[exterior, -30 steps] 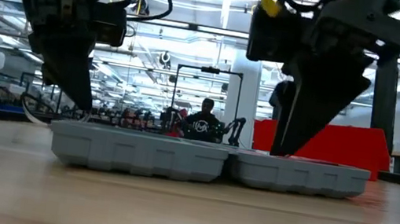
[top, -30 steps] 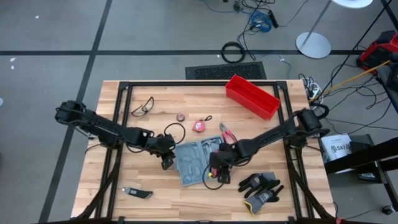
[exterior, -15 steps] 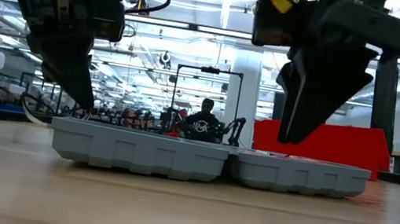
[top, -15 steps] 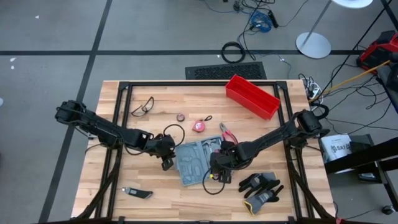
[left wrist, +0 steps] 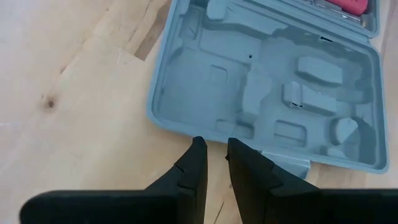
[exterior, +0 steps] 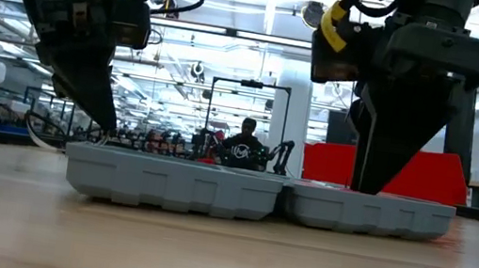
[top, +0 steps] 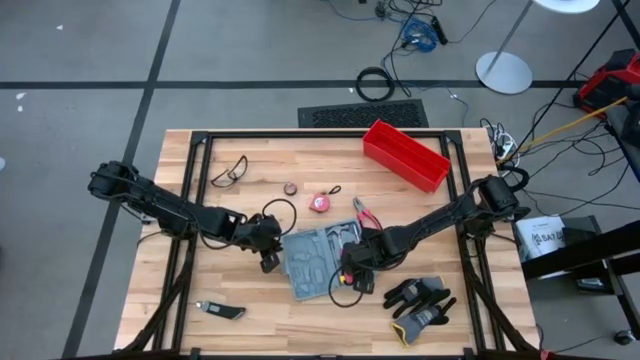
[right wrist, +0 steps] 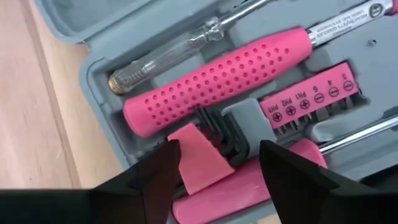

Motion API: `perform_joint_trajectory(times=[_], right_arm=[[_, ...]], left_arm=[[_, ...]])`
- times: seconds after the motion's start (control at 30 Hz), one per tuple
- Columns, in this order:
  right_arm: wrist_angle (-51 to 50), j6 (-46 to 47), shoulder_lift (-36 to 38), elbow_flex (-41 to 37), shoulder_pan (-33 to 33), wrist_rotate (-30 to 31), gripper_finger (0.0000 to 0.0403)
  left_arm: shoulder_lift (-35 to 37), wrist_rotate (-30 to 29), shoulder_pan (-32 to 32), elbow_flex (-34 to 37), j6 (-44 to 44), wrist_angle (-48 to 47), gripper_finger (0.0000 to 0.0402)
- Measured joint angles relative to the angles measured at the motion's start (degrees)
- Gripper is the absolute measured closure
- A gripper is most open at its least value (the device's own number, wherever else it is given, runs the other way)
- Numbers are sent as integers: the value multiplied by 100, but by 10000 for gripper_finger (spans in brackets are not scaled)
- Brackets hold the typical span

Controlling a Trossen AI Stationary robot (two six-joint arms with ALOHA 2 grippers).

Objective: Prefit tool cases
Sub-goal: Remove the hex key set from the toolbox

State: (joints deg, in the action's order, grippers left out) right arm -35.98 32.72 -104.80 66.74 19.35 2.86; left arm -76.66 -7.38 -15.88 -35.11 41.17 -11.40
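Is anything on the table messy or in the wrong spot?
Yes. The pink-handled pliers lie loose on the table beside the open tool case, not in a slot. One half of the case shows only empty slots; the other holds pink tools. The case also sits crooked to the table's edges.

From overhead the right gripper (top: 352,272) sits on top of the tool case (top: 318,260), so that half's contents are covered there, and the moulded slots are too small to tell apart. Seen level from the table edge, only the case's outer wall shows (nothing of the inside), and both arms are cut off at the top. The left wrist view loses the case's far corner past the edge. In the right wrist view the pink-handled screwdriver (right wrist: 230,78) runs off the edge, and the pink piece (right wrist: 202,158) between the fingers is partly hidden. The person (exterior: 243,146) far behind is too small to make out.
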Motion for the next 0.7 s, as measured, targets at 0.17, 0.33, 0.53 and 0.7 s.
perform_joint_trajectory(times=[0.17, 0.33, 0.53, 0.7], right_arm=[[260, -148, 18, -185, -27, -13, 186], [880, -305, 35, -654, -199, -93, 198], [1919, -291, 44, -974, -332, -294, 283], [1997, -497, 227, -934, -319, -217, 388]], left_arm=[[0, -75, 0, 0, -4, 0, 333], [0, -178, 0, 1, -107, 9, 333], [0, -233, 0, 2, -114, 9, 333], [0, -254, 0, 2, -118, 2, 333]])
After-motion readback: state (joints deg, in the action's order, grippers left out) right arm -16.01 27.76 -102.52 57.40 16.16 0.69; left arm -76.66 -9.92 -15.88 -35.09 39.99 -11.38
